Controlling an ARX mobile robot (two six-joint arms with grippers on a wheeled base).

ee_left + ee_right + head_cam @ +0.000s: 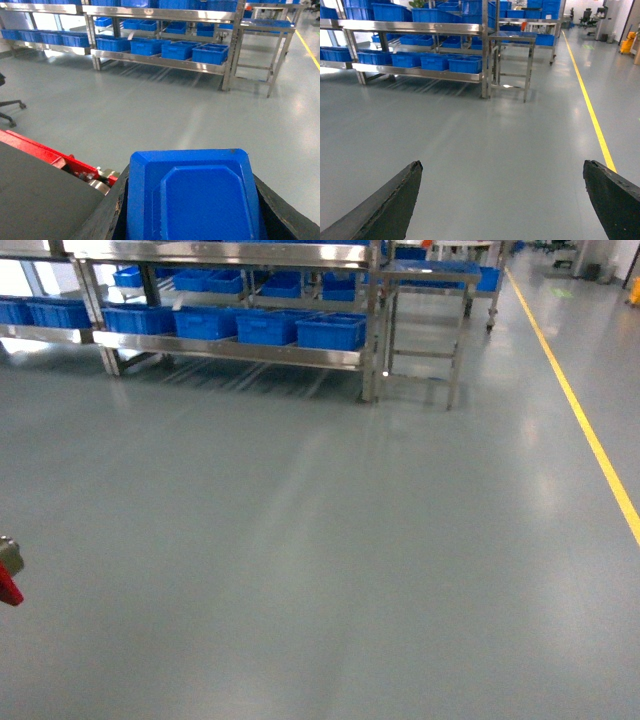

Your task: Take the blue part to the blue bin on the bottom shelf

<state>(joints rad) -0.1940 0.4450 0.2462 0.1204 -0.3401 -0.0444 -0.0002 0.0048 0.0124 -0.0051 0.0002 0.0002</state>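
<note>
We see a broad grey floor running from us to a long stainless-steel rack, our landmark throughout. The rack's bottom shelf carries a row of blue bins standing side by side along its front rail, with more blue bins on the level behind and above. Just beside the rack's right end stands a flat-topped steel side table, apart from the bins. Well to the right of the rack a yellow line crosses the floor, slanting away into the distance.

The rack is well apart from us, across open floor. In the left wrist view the blue part, a moulded blue plastic piece with a raised octagonal panel, fills the lower middle; it sits between the dark fingers of our left gripper, which is clamped on it, far from the bottom shelf. Red bodywork shows to its left.

In the right wrist view our right gripper has its two black fingers spread wide, with only floor between them.
</note>
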